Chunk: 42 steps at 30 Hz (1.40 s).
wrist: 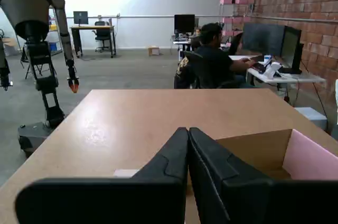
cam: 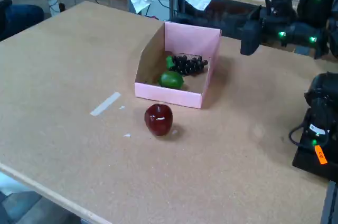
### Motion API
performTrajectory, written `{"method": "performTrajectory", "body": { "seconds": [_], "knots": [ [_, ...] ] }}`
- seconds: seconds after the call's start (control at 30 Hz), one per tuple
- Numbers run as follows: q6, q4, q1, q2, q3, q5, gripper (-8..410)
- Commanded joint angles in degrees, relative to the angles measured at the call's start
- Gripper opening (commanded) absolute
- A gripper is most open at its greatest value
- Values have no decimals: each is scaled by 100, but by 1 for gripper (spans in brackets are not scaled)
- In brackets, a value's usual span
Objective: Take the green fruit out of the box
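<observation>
In the fixed view, a strip of tape [cam: 105, 103] lies on the table [cam: 63, 65] at the left. The red apple [cam: 158, 119] stands just before the box [cam: 191, 39]. The green fruit [cam: 171, 80] lies inside the box, beside the black grapes [cam: 189, 64]. At the right the arm reaches out level above the table, its gripper [cam: 250, 37] near the box, fingers pressed together and holding nothing
</observation>
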State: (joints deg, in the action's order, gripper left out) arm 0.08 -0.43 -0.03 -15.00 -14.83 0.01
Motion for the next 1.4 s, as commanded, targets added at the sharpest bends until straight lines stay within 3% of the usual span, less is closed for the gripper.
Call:
{"method": "performTrajectory", "body": {
  "seconds": [0.0,1.2,1.37],
  "knots": [
    [-13,17,2,0,-9,-4,0],
    [-20,28,0,-2,-9,17,0],
    [-63,24,0,-13,-37,428,6]
  ]
}}
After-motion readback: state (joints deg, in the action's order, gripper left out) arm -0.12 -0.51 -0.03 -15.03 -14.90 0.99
